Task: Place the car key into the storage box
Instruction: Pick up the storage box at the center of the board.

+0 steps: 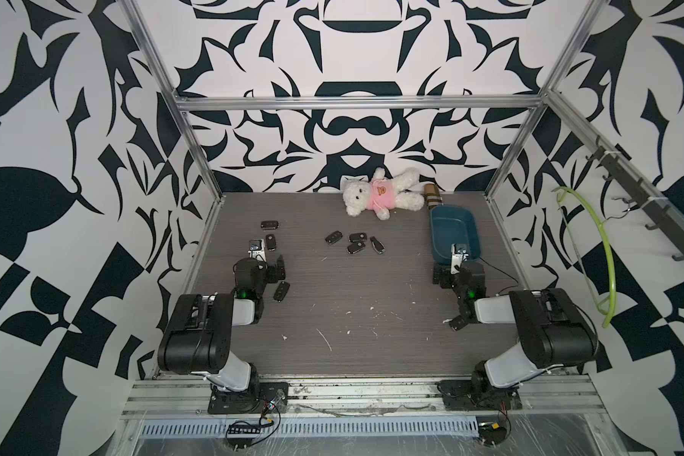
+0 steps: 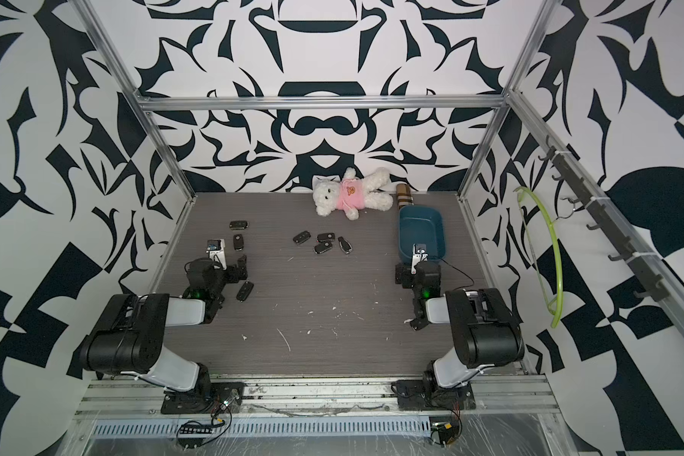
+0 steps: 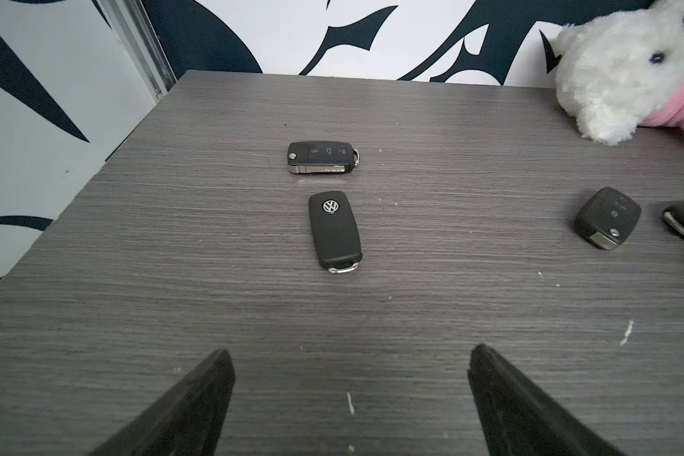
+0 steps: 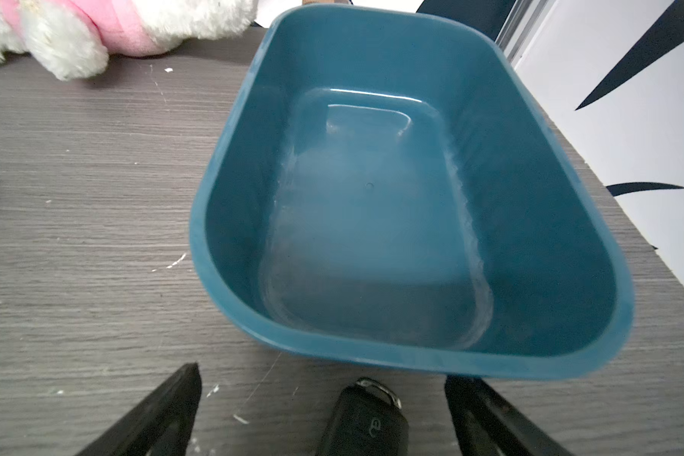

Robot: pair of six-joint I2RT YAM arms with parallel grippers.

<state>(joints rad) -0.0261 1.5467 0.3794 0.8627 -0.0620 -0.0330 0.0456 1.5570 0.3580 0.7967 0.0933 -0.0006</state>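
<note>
Key (image 4: 366, 418) between spread jaws of right tool (image 4: 321, 375)

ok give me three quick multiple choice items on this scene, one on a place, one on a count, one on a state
1. Where is the storage box? A) near left corner B) just ahead of the right end effector C) dead centre
2. How many key fobs lie in the middle cluster? A) two B) six C) four
3. The storage box is: A) empty B) upturned C) holding a fob

B: its rim lies just beyond that end effector in the right wrist view.
C: four black fobs lie together in both top views.
A: its floor is bare.
</note>
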